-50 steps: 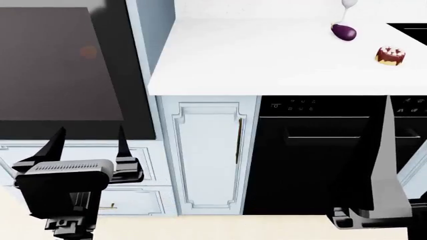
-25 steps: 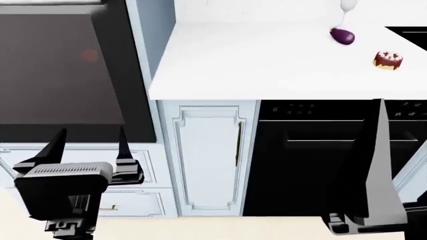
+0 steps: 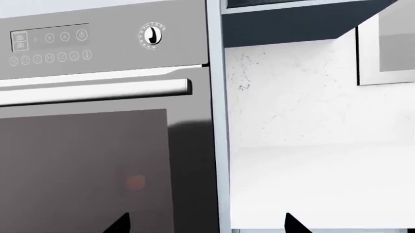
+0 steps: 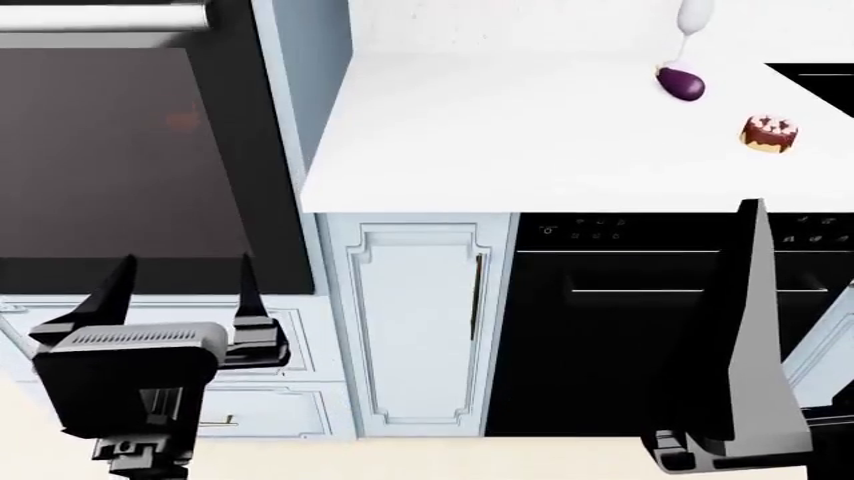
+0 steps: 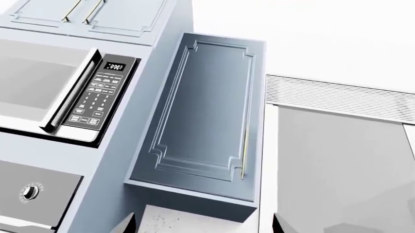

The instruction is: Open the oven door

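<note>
Glossy black oven door [image 4: 120,160] closed, silver handle [image 3: 97,90] ungrasped | left gripper [image 4: 180,300] wide, empty, low for reach | right gripper [image 4: 747,330] spread: cannot tell

My left gripper [image 4: 180,290]: two tapering black fingers on a black block capped by a light grey ribbed housing. My right gripper [image 4: 747,330]: a long grey blade-like finger with a black face.
</note>
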Robot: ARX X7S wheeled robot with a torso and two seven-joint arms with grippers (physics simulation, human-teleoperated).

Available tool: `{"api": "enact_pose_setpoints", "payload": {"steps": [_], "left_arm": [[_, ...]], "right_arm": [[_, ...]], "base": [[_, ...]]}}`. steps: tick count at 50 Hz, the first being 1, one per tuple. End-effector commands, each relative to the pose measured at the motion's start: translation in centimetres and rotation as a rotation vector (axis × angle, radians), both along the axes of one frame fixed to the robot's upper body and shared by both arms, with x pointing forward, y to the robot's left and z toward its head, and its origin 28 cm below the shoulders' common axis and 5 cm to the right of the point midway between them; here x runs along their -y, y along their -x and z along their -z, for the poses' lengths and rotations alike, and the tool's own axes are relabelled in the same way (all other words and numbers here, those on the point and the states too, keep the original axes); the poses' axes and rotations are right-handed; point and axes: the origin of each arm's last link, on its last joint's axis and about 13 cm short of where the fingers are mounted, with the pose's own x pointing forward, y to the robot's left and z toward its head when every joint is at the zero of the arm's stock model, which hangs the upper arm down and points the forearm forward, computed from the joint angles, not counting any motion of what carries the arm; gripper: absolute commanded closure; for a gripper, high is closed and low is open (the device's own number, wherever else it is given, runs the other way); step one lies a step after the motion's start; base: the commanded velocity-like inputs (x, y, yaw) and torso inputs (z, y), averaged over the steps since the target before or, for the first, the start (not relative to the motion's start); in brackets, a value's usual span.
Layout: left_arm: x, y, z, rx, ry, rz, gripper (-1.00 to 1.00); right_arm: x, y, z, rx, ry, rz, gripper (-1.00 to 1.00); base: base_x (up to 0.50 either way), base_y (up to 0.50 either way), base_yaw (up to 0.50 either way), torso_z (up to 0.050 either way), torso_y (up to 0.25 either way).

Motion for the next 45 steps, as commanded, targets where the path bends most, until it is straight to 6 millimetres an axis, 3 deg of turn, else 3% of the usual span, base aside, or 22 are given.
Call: {"api": "enact_pose_setpoints", "payload": {"steps": [1, 9, 27, 45], "left_arm": [[0.14, -0.36, 0.02, -0.003, 0.002, 0.000, -1.00], [0.17, -0.36, 0.06, -0.007, 0.007, -0.002, -1.00], [-0.17, 0.40, 0.09, -0.001, 0.007, -0.008, -1.00], [-0.20, 0.37, 0.06, 0.000, 0.007, -0.010, -1.00]], "right_arm": [[0.00, 0.03, -0.01, -0.001, 0.000, -0.003, -1.00], [0.05, 0.04, -0.06, -0.003, -0.005, 0.002, -1.00], [0.00, 0.21, -0.10, 0.007, -0.015, -0.011, -1.00], [-0.06, 0.35, -0.10, 0.011, -0.015, -0.016, -1.00]], "base": [[0.00, 0.00, 0.00, 0.050, 0.000], [0.00, 0.00, 0.00, 0.050, 0.000], [0.00, 0.00, 0.01, 0.000, 0.000], [-0.02, 0.00, 0.50, 0.000, 0.000]]}}
